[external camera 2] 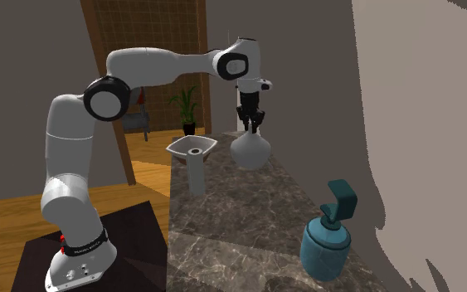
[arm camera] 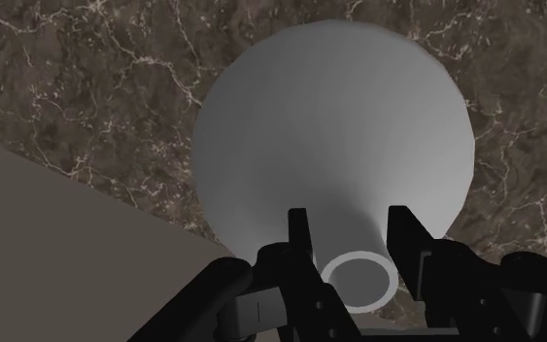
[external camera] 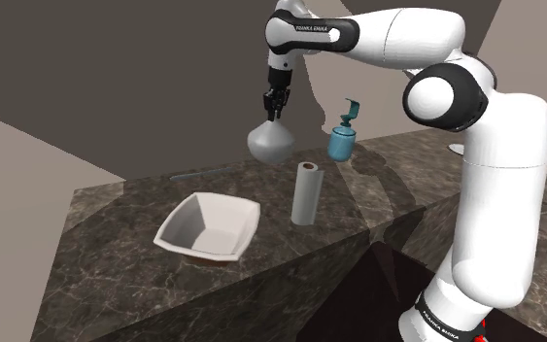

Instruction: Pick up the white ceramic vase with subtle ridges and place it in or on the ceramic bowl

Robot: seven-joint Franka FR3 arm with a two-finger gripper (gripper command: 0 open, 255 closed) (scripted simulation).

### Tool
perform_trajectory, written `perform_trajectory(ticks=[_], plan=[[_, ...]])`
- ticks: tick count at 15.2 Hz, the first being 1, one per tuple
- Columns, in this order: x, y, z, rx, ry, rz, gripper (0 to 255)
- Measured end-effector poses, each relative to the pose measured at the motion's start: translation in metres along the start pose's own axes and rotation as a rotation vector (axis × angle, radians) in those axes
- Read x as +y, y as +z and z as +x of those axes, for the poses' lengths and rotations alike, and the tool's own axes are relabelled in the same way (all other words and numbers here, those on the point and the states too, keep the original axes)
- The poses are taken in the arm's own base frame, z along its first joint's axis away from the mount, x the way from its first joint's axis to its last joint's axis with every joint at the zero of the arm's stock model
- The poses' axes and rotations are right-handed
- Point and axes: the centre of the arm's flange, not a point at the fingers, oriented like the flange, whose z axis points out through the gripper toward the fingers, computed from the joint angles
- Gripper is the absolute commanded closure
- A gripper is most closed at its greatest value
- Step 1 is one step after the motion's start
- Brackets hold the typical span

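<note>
While the white bowl sits on the marble worktop, grey-white vase at its one o'clock in the shoulder view, black pincer clamped on its narrow neck, white roll at the bowl's three o'clock, teal dispenser at the roll's one o'clock.

The counter looks like dark polished stone, brown-black with pale veins and a faint reflection. The vase is smooth, matt pale grey. The bowl is smooth white with a soft sheen. The teal dispenser is faintly ribbed and matt.
</note>
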Motion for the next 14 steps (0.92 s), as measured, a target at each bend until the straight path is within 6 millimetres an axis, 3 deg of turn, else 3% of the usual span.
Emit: perform_trajectory(ticks=[10, 14], plan=[[0.001, -0.052, 0.006, 0.0, 0.0, 0.0, 255], [-0.035, -0.063, -0.001, 0.0, -0.001, 0.0, 255]])
